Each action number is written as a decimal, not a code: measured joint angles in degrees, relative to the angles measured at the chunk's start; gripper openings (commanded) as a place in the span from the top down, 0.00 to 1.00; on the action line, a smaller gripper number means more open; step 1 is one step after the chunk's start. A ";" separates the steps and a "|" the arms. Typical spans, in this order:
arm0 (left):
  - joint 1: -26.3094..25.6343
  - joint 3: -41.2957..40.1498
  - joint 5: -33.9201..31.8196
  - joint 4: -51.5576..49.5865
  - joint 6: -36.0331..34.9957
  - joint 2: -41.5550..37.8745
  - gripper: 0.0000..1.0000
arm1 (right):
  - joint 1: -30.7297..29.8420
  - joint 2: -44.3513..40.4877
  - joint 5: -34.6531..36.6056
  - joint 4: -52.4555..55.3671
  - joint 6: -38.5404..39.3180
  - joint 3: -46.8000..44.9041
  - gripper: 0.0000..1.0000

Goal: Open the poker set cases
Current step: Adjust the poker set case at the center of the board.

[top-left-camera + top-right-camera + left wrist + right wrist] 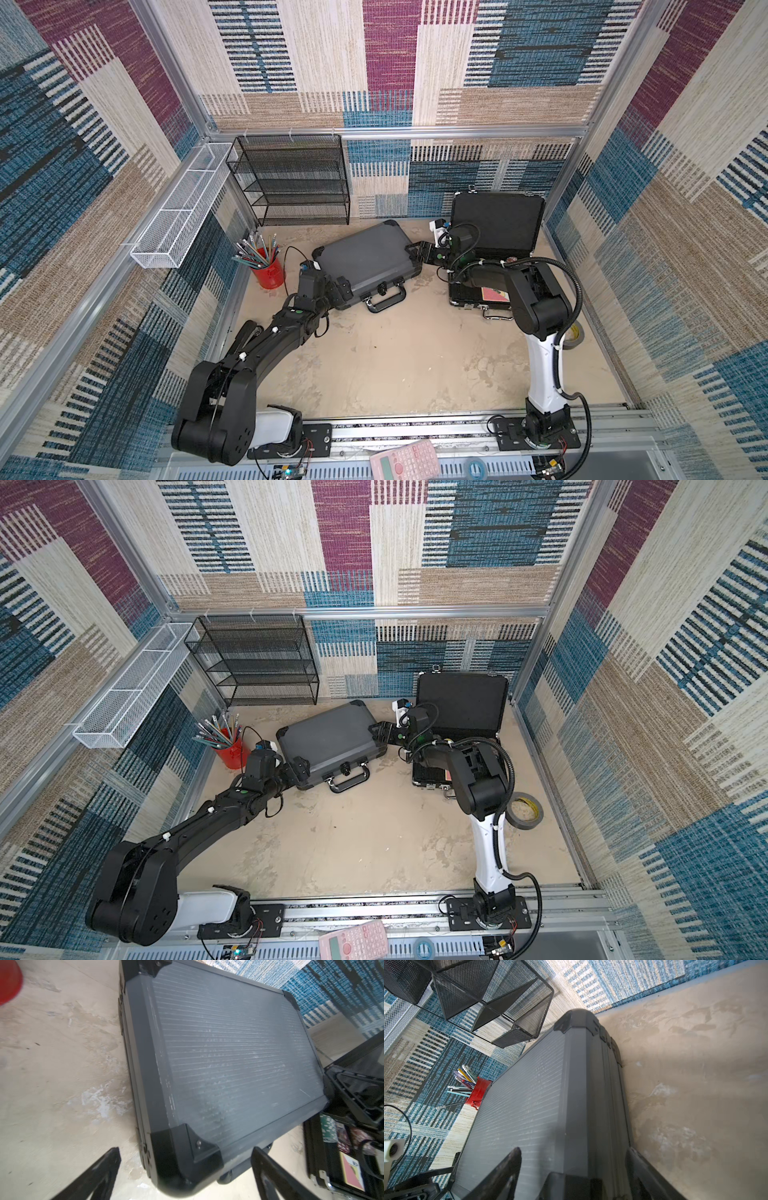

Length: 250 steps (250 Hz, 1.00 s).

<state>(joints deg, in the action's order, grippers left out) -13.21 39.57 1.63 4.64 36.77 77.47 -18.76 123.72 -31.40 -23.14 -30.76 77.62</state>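
Left pincer point(186, 1150): jaws wide apart, straddling the near black corner cap of the grey ribbed briefcase point(365, 259), gripping nothing. That case lies flat and shut on the mid beige counter point(395, 357), handle towards the arm bases. Right pincer point(574, 1149): jaws apart about the case's right end (pad contact we cannot tell). Far right, the slim black briefcase point(498, 222) already stands open. We judge the grey case is the step in hand. Next: steady it, free the handle-side latches, raise the lid.

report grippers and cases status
Left gripper open, astride grey case left corner. Right gripper astride its right end, grip unclear. Lid shut; black case open. Mesh shelf close behind.
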 measured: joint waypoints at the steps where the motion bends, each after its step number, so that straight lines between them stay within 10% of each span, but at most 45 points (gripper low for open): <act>1: 0.04 0.00 0.15 0.07 0.00 0.07 0.01 | 0.00 0.02 -0.02 0.02 0.00 0.00 0.21; 250: 4.26 5.27 9.27 1.86 -1.18 9.11 0.17 | -1.84 -1.88 4.09 -5.70 0.13 -5.03 0.49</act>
<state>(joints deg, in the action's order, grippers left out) -8.95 44.84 10.90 6.50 35.59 86.59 -20.60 121.84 -27.31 -28.84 -30.63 72.60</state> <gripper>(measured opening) 0.834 0.517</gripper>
